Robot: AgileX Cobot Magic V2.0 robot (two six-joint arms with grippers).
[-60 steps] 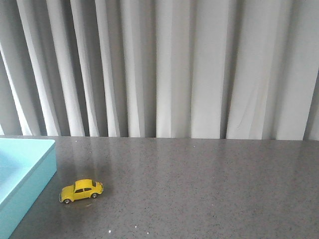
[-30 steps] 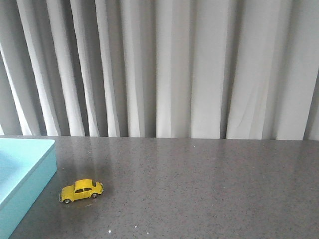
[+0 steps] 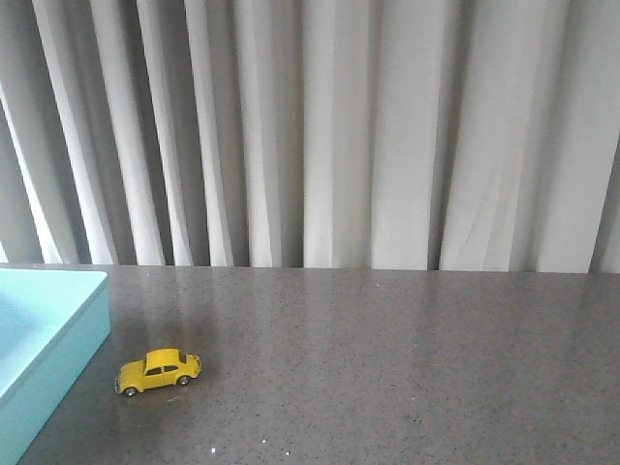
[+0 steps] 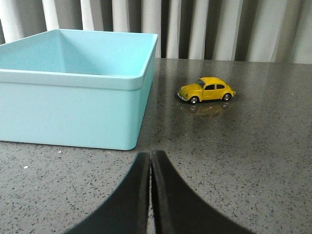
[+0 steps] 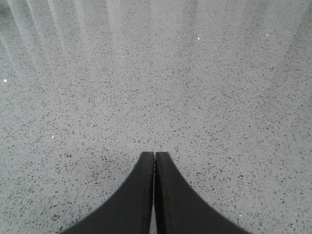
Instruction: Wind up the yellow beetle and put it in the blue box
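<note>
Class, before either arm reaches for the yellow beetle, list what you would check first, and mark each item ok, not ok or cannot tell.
1. yellow beetle upright on its wheels on the table: ok.
2. Beetle free of the blue box, standing apart beside it: ok.
3. Box interior free for storing: cannot tell, only partly seen.
4. left hand open for a grasp: not ok, fingers shut.
5. right hand open: not ok, shut over bare table.
6. Beetle wound up: cannot tell.

one yellow beetle, one blue box, one table, two pairs of fingers.
</note>
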